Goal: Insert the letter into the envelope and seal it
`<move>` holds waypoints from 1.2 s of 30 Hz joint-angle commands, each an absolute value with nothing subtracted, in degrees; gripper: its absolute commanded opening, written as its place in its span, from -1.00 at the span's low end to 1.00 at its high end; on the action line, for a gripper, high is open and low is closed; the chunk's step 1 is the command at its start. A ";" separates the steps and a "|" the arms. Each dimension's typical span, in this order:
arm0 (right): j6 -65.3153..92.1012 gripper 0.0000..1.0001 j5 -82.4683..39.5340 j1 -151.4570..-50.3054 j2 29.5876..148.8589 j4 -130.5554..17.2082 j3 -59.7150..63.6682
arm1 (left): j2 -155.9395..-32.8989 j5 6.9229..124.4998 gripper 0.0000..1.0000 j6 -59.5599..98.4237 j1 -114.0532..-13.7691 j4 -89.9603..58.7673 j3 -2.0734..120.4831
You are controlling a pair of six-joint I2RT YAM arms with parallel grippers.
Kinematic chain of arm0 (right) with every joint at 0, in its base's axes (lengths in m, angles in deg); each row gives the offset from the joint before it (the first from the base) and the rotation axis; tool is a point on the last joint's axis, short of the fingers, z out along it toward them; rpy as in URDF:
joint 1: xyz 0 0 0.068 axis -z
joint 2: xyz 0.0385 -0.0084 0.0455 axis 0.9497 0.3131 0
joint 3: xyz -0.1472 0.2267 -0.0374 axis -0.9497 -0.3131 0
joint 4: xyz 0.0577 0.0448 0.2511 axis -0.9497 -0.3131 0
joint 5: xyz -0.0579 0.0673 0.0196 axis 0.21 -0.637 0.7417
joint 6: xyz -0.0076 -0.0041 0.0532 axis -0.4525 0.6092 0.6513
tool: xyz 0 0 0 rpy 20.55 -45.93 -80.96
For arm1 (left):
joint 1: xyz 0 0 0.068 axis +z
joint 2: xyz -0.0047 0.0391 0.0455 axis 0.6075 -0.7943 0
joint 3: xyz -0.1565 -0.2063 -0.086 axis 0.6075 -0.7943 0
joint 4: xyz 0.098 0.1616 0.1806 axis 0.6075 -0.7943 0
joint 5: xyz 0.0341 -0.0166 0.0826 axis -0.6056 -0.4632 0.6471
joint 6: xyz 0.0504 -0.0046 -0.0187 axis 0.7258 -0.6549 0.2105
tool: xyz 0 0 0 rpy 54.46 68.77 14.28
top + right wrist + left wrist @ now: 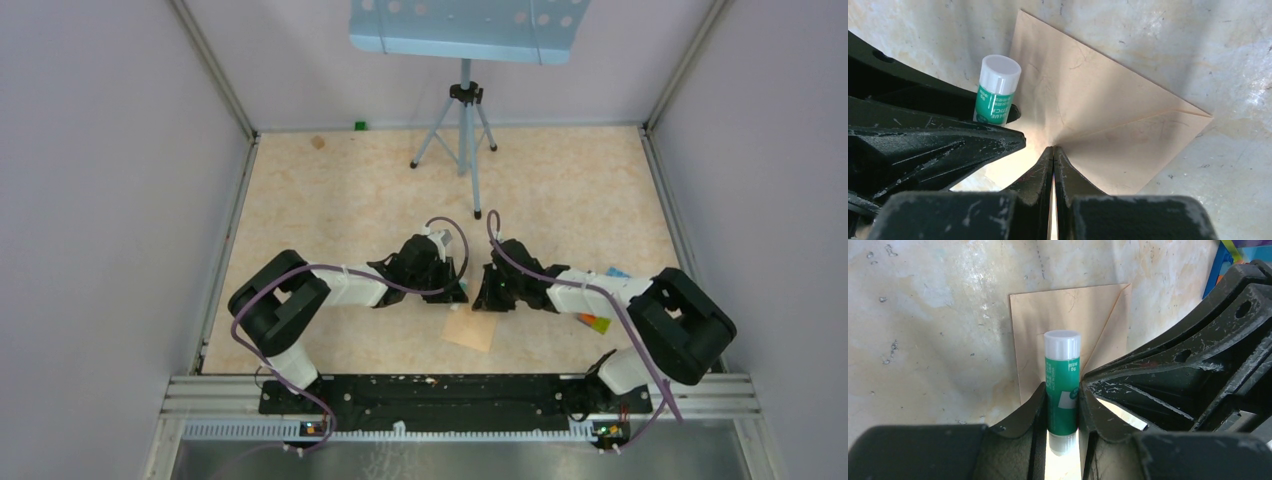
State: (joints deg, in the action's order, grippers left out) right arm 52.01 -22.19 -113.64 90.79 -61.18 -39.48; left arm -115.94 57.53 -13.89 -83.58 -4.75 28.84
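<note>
Right gripper (1053, 149) apparently pinches envelope (1098, 110) at edge.

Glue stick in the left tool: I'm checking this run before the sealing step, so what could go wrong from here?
1. The glue stick in the left tool has its cap off; pressed down too hard, it could leave too much glue.
2. The right tool seems pinched shut on the envelope; pulling could crease it.
3. Both tools sit close together and might collide.
</note>
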 commanded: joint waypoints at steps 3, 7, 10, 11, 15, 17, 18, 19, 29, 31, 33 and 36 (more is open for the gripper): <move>51.50 -1.00 -21.04 -113.38 92.59 -57.58 -40.10 | -116.42 60.16 -1.00 -12.80 -83.51 -8.50 28.36; 51.62 -1.00 -20.70 -112.79 93.16 -57.24 -40.84 | -116.40 60.08 -1.00 -12.67 -83.40 -8.53 28.35; 51.45 -1.00 -20.33 -112.17 92.84 -57.79 -41.32 | -116.40 60.03 -1.00 -12.67 -83.26 -8.60 28.37; 51.34 -1.00 -20.24 -111.81 92.47 -57.96 -41.51 | -116.42 60.00 -1.00 -12.71 -83.20 -8.57 28.39; 50.64 -1.00 -20.14 -110.56 90.80 -58.96 -42.21 | -116.40 60.04 -1.00 -12.51 -82.97 -8.75 28.41; 50.34 -1.00 -19.83 -110.07 89.93 -59.48 -42.69 | -116.31 60.03 -1.00 -12.49 -82.79 -8.82 28.35; 50.13 -1.00 -19.77 -109.67 89.63 -59.62 -42.84 | -116.31 60.03 -1.00 -12.56 -82.79 -8.82 28.37; 50.01 -1.00 -19.81 -109.36 89.34 -59.78 -43.03 | -116.24 60.10 -1.00 -12.50 -82.77 -8.91 28.35; 48.62 -1.00 -19.84 -106.47 87.76 -61.00 -44.30 | -116.01 60.13 -1.00 -12.59 -82.29 -9.09 28.16; 48.53 -1.00 -19.70 -106.30 87.62 -61.33 -44.30 | -115.91 60.11 -1.00 -12.65 -82.26 -9.17 28.16; 48.36 -1.00 -20.17 -106.30 87.77 -61.25 -44.22 | -115.87 60.09 -1.00 -12.65 -82.28 -9.17 28.20; 48.38 -1.00 -21.60 -106.49 87.92 -60.51 -44.36 | -116.04 60.17 -1.00 -12.75 -82.24 -9.17 28.27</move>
State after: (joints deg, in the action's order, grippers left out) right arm 50.33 -22.84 -107.17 88.35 -58.10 -43.03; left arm -115.94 57.28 -13.92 -82.95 -4.86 28.84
